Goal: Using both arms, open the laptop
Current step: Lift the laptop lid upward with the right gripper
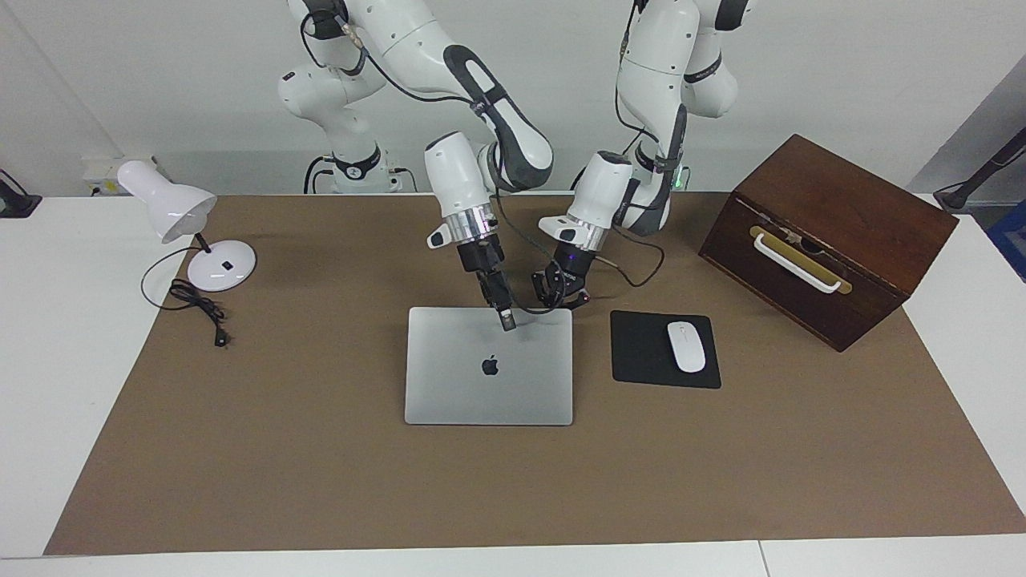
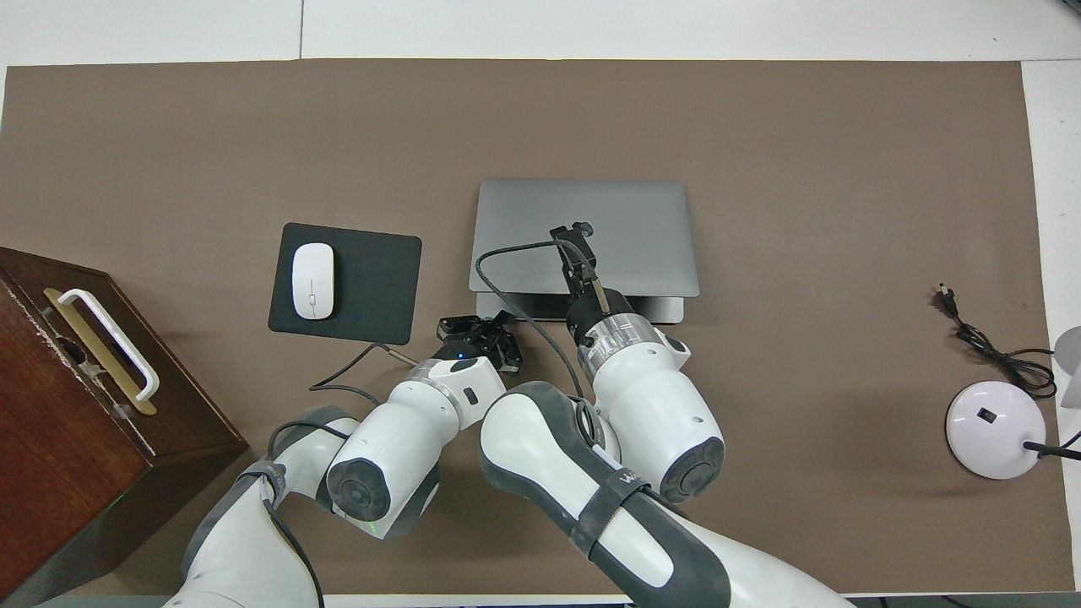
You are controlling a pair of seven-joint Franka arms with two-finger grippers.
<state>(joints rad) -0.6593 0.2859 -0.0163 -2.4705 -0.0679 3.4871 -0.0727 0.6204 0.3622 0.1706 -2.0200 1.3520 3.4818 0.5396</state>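
Facing view: the laptop (image 1: pixel 489 393) is a thin, flat silver-grey rectangle with rounded corners and a matte metal lid bearing a dark apple logo (image 1: pixel 490 366). It lies near the middle of a brown, felt-like mat (image 1: pixel 321 465) that covers most of the white table (image 1: pixel 48 385).

In the overhead view a narrow strip of the base shows under the lid's edge nearest the robots, so the lid (image 2: pixel 642 228) stands slightly lifted along that edge.

The right gripper (image 1: pixel 506 320), slim and black on a shiny silver wrist ring, slants down to the lid just inside the edge nearest the robots. Whether it is spread or pressed together cannot be told. A black cable loops from it over the lid.

The left gripper (image 1: pixel 561 298) sits low over the mat, just beside the laptop's corner nearest the robots at the left arm's end. Its tips are pressed together with the outer links splayed, and it pinches nothing. Whether it touches the laptop cannot be told.

Beside the laptop, toward the left arm's end, lies a flat black rectangular mouse pad (image 1: pixel 637 357) with a smooth white oval mouse (image 1: pixel 686 346) on it. Farther toward that end stands a dark, glossy wooden box (image 1: pixel 834 224) with a white bar handle on a brass-coloured plate.

At the right arm's end stands a white desk lamp (image 1: pixel 172 208) with a conical shade and a round base, its black cord (image 1: pixel 196 304) coiled loosely on the mat.
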